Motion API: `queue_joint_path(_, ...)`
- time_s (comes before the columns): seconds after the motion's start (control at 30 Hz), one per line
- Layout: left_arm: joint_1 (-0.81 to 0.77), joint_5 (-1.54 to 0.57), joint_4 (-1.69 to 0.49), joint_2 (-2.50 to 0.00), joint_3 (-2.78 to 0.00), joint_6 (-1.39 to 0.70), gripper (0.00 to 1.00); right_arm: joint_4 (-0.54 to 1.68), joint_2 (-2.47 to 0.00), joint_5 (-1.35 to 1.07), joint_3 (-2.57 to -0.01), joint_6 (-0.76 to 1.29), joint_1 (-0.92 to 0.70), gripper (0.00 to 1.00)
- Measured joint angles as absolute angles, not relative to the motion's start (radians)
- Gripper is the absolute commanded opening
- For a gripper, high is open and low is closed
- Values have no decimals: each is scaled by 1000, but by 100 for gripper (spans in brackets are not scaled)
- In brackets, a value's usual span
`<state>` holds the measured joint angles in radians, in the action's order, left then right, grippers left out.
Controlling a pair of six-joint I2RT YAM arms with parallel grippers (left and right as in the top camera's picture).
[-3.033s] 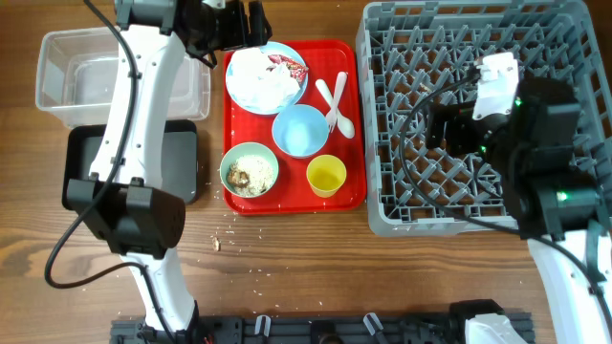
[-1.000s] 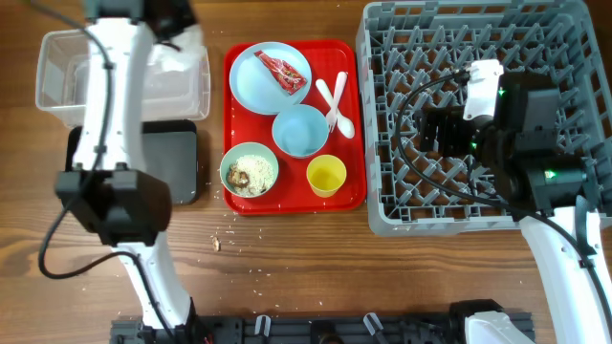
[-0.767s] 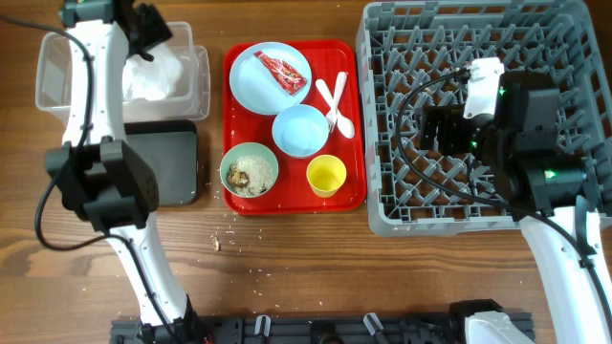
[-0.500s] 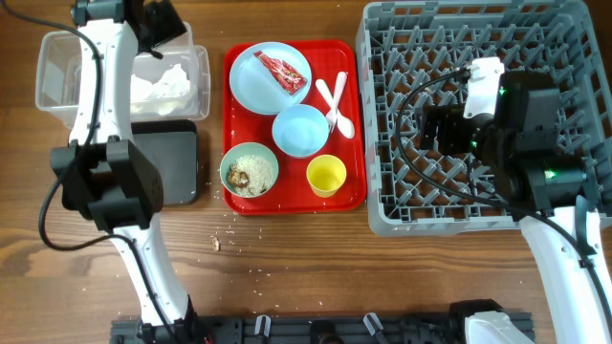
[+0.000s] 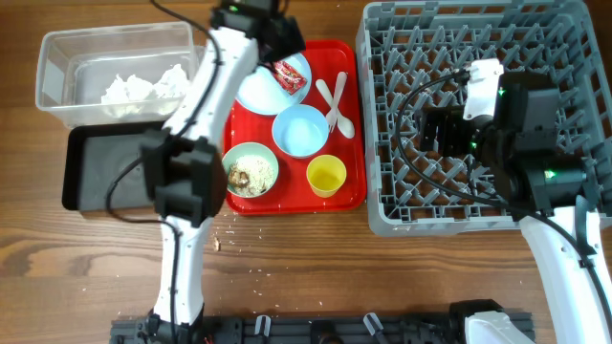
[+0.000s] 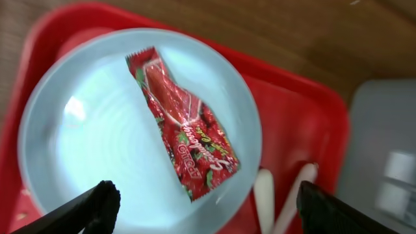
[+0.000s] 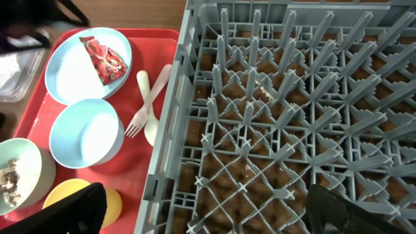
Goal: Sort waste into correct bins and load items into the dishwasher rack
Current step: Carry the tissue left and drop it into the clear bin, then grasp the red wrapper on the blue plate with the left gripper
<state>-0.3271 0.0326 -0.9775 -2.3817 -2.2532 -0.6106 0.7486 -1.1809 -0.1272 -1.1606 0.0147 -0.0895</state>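
My left gripper [image 5: 284,43] [image 6: 208,214] hangs open over the light blue plate [image 5: 266,88] [image 6: 117,143] on the red tray, its fingers [image 6: 97,205] wide on either side. A red-and-white wrapper [image 5: 290,75] [image 6: 185,130] lies on that plate. The crumpled white tissue [image 5: 143,88] lies in the clear tub [image 5: 57,57]. The black tray [image 5: 100,167] sits below it. My right gripper [image 5: 426,129] [image 7: 208,218] is open and holds nothing above the grey dishwasher rack [image 5: 535,38] [image 7: 286,130].
The red tray [image 5: 356,191] also holds a blue bowl [image 5: 300,130] [image 7: 86,133], a bowl with rice and scraps [image 5: 250,170] [image 7: 16,175], a yellow cup [image 5: 326,176] [image 7: 114,203] and a white spoon and fork. Loose grains [image 5: 229,229] dot the table.
The left arm let the tissue go into the clear tub, then swung right to the plate with its jaws open. The right arm has dipped a little.
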Motion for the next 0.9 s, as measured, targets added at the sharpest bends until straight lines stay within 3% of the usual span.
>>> queue_joint_path(0.33, -331, 55, -884, -2524, -2253, -672, 91, 757, -1181, -127, -1161, 15, -89, 100)
queue_joint_path(0.47, -331, 61, -870, -2553, -2253, -672, 83, 757, -1181, -127, -1161, 15, -89, 100)
queue_joint_path(0.5, -331, 64, -869, -2553, -2256, -671, 79, 757, -1181, -127, -1161, 15, -89, 100)
queue_joint_path(0.63, -331, 77, -867, -2560, -2257, -675, 27, 757, -1181, -127, -1161, 15, -89, 100)
queue_joint_path(0.73, -330, 81, -874, -2564, -2257, -666, 7, 757, -1181, -127, -1161, 15, -89, 100)
queue_joint_path(0.9, -330, 87, -915, -2567, -2261, -603, 4, 757, -1181, -127, -1161, 15, -89, 100)
